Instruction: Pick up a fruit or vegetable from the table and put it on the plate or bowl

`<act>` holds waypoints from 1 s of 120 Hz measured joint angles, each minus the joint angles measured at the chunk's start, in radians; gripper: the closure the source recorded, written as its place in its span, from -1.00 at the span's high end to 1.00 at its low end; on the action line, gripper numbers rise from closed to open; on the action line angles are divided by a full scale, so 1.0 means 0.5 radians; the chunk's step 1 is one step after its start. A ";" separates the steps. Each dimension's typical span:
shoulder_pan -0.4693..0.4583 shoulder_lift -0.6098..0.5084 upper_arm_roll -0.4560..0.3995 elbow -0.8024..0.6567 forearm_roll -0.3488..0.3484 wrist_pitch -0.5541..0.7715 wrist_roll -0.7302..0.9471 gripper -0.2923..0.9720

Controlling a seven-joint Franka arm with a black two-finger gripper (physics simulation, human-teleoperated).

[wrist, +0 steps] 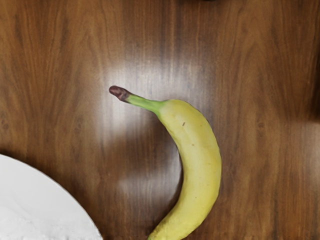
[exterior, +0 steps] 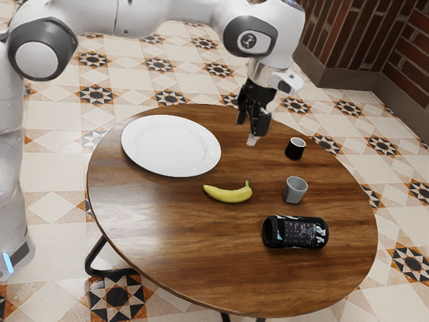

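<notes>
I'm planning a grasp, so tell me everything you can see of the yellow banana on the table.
The curved yellow banana is smooth-skinned, whole and unpeeled, with a green neck ending in a dark brown stem tip. It lies flat on its side on the round dark wooden table, stem end toward the exterior view's right. It sits close to the round white plate without touching it; only the tabletop touches it.

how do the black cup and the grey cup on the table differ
The black cup is dark with a pale inside; the grey cup is grey throughout. The black cup stands closer to the end effector, the grey cup closer to the banana. Both stand mouth up on the table.
</notes>
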 joint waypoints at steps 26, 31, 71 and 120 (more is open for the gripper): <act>-0.004 -0.233 -0.010 -0.603 -0.015 0.376 -0.030 0.54; 0.013 -0.242 -0.031 -0.631 -0.015 0.432 -0.034 0.54; -0.015 -0.303 -0.045 -0.871 -0.020 0.788 -0.061 0.54; 0.023 -0.326 -0.045 -0.990 -0.022 0.948 -0.083 0.54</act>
